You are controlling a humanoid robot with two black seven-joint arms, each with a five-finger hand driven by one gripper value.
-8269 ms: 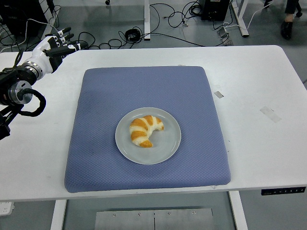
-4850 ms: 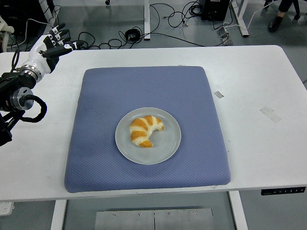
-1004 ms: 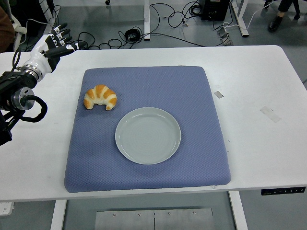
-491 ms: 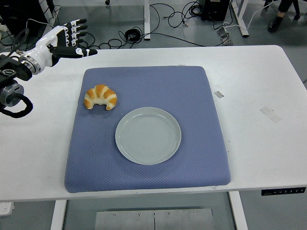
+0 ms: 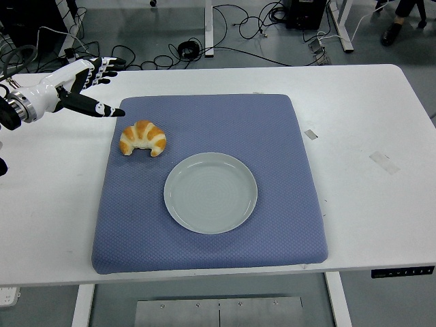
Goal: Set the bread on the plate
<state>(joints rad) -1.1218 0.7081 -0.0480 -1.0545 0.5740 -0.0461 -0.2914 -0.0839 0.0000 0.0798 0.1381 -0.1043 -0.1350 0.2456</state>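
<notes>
Bread (image 5: 143, 138) — long axis left-right, tips toward near edge.

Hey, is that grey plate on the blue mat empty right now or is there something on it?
Empty. The plate shows only bare grey surface; the bread lies on the mat beside it.

Golden-brown croissant (image 5: 143, 138) with paler cream stripes across its back, sitting on a slate-blue mat (image 5: 209, 178) with a fine dotted weave. The plate (image 5: 210, 193) is a plain pale grey-green, no pattern. White worktop (image 5: 368, 136) all round. The left hand (image 5: 83, 87) shows a white shell with black fingertips. Grey floor (image 5: 245, 34) beyond, crossed by black cables (image 5: 225, 20).
</notes>
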